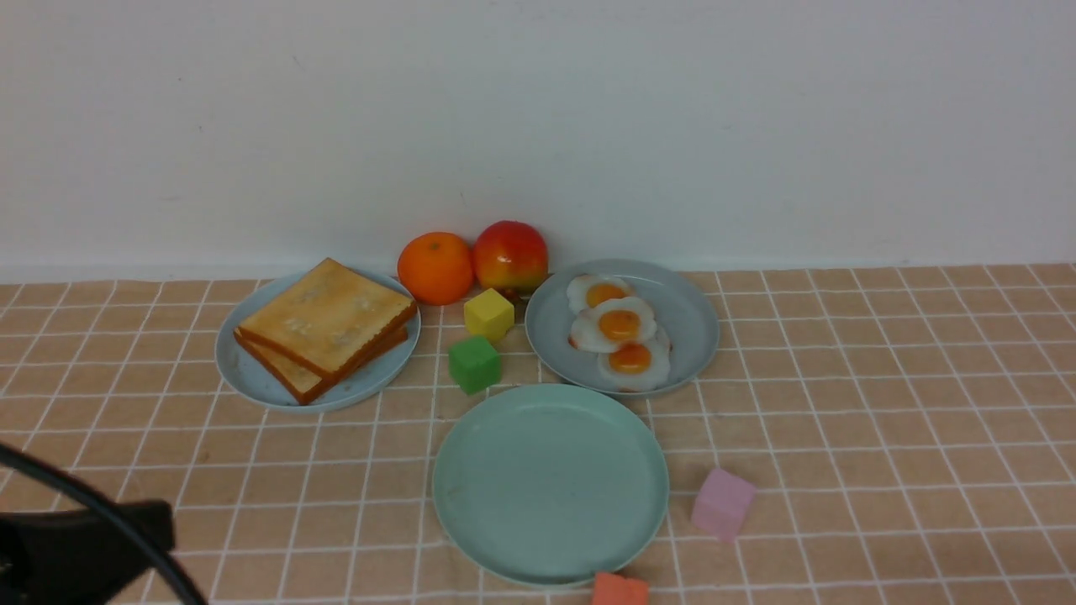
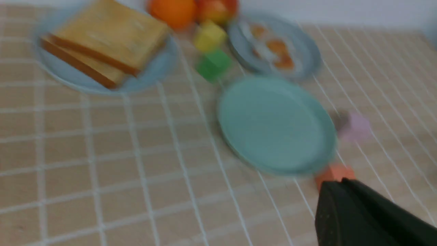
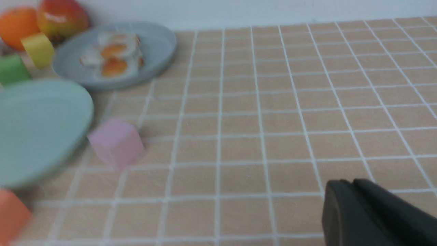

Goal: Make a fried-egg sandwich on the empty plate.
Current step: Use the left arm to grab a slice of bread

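Mint-green and bare, the empty plate (image 1: 551, 483) sits nearest you in the front view. No part of the sandwich is on it, so judge the build as not yet begun. Two toast slices (image 1: 328, 323) lie stacked, the upper one slightly askew, on the light-blue plate (image 1: 252, 378) back left. Three fried eggs (image 1: 620, 332) overlap in a row on the grey-blue plate (image 1: 689, 319) back right, likely staged one source per arm. A green cube (image 1: 475, 363) and a pink cube (image 1: 722, 502) crowd the target's rim, so mind them. Only a dark part of the left arm (image 1: 76, 555) shows at the lower left corner.

Left wrist view is blurred. It takes in toast, eggs and mint plate together, with the left gripper (image 2: 341, 191) as a dark wedge over bare cloth, holding nothing visible. You cannot tell whether its fingers are parted or closed.

Right wrist view shows the right gripper (image 3: 353, 191) low over the checked cloth, well apart from the eggs. Its finger state is equally unreadable.
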